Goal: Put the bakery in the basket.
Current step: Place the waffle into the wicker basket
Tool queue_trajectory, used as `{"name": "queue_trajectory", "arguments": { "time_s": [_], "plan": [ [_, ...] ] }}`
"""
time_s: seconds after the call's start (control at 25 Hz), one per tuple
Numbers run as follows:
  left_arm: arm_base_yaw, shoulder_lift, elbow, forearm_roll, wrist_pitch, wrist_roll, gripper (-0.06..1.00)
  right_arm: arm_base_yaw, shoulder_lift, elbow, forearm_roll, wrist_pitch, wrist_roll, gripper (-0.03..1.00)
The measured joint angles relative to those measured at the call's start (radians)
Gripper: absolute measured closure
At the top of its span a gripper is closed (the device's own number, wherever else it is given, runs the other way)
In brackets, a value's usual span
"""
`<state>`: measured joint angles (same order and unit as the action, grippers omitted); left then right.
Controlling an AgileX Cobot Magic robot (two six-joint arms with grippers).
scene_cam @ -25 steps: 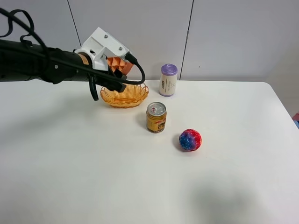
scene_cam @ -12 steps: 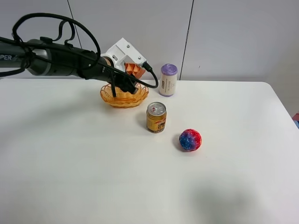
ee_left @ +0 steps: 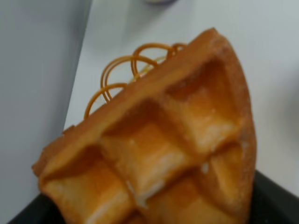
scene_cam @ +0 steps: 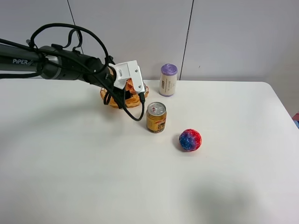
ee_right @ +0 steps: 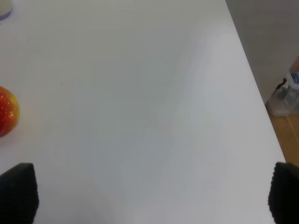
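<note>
The left gripper [scene_cam: 128, 89] is clenched on the orange-brown dimpled waffle wedge [ee_left: 154, 144], positioned low over the orange-yellow woven wicker basket [scene_cam: 104, 97].

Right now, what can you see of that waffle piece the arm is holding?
The waffle piece is an orange-brown wedge with a grid of deep square dimples and a rough, grainy crust. It looks whole. The left pincer grips it, tilted, over the wicker basket, whose looped rim shows just behind it. Whether it touches the basket cannot be told.
</note>
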<state>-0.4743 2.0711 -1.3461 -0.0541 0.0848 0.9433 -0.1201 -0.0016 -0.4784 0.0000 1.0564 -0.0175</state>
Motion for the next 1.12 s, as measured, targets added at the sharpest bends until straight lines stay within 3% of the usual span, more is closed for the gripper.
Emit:
{"name": "queue_trajectory", "arguments": {
  "time_s": [0.36,1.12],
  "plan": [
    [0.061,0.017,-0.066,-0.021,0.078,0.008,0.31,0.000,0.000,0.000,0.000,0.000,0.000,-0.02],
    [0.063,0.124,-0.184,-0.100,0.149,0.012,0.31,0.000,0.000,0.000,0.000,0.000,0.000,-0.02]
  ]
}}
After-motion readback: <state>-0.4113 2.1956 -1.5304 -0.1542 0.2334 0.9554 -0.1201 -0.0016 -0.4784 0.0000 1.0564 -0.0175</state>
